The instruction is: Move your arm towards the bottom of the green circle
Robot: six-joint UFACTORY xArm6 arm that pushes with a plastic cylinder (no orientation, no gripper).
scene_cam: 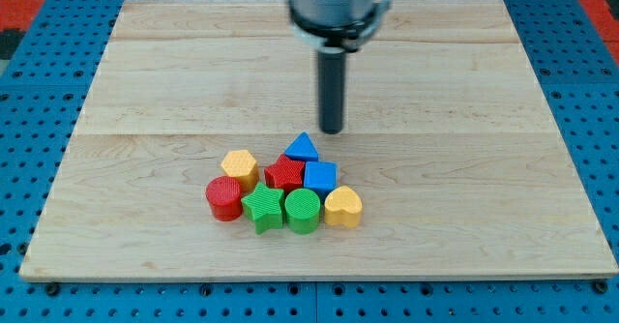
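The green circle (302,210) sits in the bottom row of a tight cluster of blocks, between a green star (262,208) on its left and a yellow heart (342,207) on its right. My tip (332,130) is behind the cluster, just up and right of the blue triangle (303,147), and well behind the green circle. It touches no block.
A red cylinder (224,197), a yellow hexagon (239,166), a red star (284,173) and a blue cube (320,177) complete the cluster. The wooden board (145,72) lies on a blue pegboard (39,72).
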